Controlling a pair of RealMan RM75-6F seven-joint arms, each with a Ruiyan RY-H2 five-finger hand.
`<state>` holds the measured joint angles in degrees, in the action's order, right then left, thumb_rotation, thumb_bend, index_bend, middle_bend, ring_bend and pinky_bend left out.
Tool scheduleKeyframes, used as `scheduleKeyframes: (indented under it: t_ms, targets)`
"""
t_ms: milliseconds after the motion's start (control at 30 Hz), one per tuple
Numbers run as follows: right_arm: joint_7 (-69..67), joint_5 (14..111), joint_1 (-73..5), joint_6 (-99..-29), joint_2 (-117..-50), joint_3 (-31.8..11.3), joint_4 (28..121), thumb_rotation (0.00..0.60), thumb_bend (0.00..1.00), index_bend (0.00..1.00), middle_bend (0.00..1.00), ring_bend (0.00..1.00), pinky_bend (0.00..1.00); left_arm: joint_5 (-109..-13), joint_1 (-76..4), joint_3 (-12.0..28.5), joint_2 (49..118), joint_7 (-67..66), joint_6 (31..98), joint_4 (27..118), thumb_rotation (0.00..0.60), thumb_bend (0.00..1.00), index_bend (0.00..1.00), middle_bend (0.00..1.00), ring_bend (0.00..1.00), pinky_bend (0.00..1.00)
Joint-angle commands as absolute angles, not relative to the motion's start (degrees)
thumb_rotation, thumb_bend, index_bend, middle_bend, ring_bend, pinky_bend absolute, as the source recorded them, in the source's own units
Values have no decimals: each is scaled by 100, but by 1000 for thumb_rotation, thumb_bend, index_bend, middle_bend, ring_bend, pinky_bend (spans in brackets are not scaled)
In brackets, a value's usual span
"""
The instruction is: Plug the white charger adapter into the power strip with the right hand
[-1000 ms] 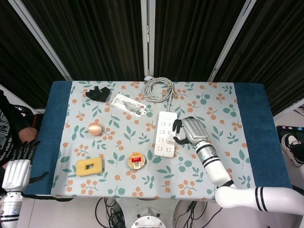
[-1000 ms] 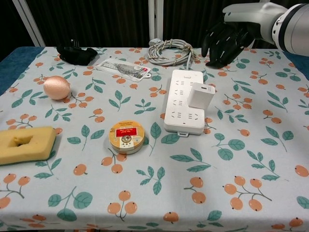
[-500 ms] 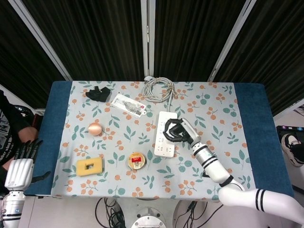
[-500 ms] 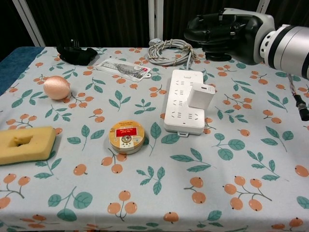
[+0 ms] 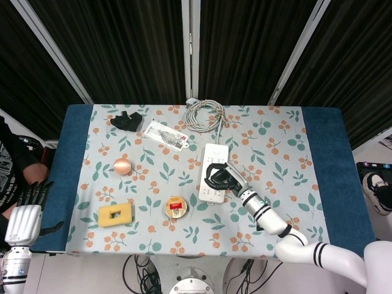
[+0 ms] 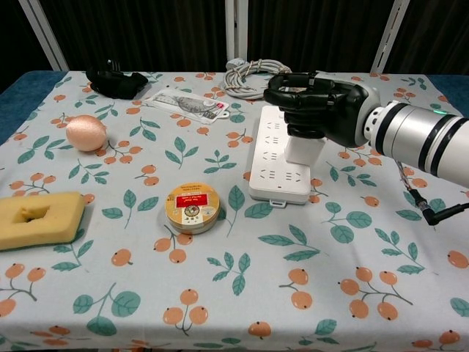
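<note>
1. The white charger adapter [image 6: 304,150] is standing upright on the power strip [image 6: 275,154], on the right side of the strip about halfway along. From the chest view it looks seated on the sockets, but I can't see the prongs.
2. The right hand [image 6: 316,110] hovers above the adapter, dark fingers [image 6: 289,82] curled into a fist. Only the lower half of the adapter shows below the palm. It's not gripping it, fingers closed on themselves rather than spread.
3. In the head view that same right hand [image 5: 222,177] covers the middle of the power strip [image 5: 212,153], and the adapter is hidden under it.
4. The strip's grey cable [image 6: 253,77] is coiled at the far edge of the table [image 5: 73,159], just behind the strip.
5. Other things on the floral cloth: a round tin [image 6: 193,207] with a red label just left of the strip's near end, a yellow sponge [image 6: 38,218] at the left edge, a pinkish egg-shaped thing [image 6: 86,133], a flat packet [image 6: 187,103] and a black object [image 6: 113,79] at the far left.
6. The left hand [image 5: 22,219] hangs off the left side of the table, fingers [image 5: 33,193] apart and holding nothing.
</note>
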<state>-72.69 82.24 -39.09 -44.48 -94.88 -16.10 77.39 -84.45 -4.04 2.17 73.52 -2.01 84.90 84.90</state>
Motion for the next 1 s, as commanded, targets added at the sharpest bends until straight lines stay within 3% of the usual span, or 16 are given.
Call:
scheduleKeyframes:
  t_ms: [33, 1000]
  targets:
    - [-7356, 8292, -3947, -4530, -9578, -1526, 7620, 600, 886, 1000, 1000, 1000, 1000, -8452, -407, 213, 7359, -187, 8486, 8480, 600, 0, 89, 34, 0, 0]
    - [-7106, 8126, -4240, -4622, -9820, -1281, 7411, 600, 888, 1000, 1000, 1000, 1000, -8443, -398, 189, 7399, -50, 8461, 8360, 600, 0, 89, 34, 0, 0]
